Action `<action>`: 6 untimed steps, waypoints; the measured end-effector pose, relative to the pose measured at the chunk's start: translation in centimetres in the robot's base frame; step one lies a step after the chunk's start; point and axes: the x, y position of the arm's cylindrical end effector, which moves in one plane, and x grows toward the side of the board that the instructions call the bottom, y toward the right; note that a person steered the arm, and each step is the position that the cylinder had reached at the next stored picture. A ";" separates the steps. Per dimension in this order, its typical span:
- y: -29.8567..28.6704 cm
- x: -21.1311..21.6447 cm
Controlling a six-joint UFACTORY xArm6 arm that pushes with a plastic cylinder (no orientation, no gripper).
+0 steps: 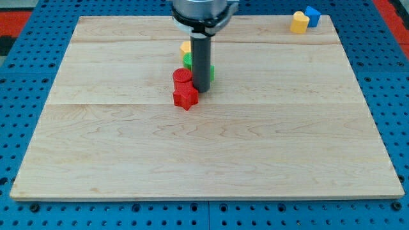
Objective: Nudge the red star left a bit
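The red star lies on the wooden board, a little left of centre in the upper half. A red round block touches it just above. My tip stands right next to the star's upper right side, touching or nearly touching it. Behind the rod, a green block and a yellow block are partly hidden; a bit of green also shows to the rod's right.
A yellow block and a blue block sit together at the board's top right corner. The board rests on a blue perforated table.
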 end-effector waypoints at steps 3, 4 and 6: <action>-2.1 -6.6; -2.5 -6.8; 1.9 0.4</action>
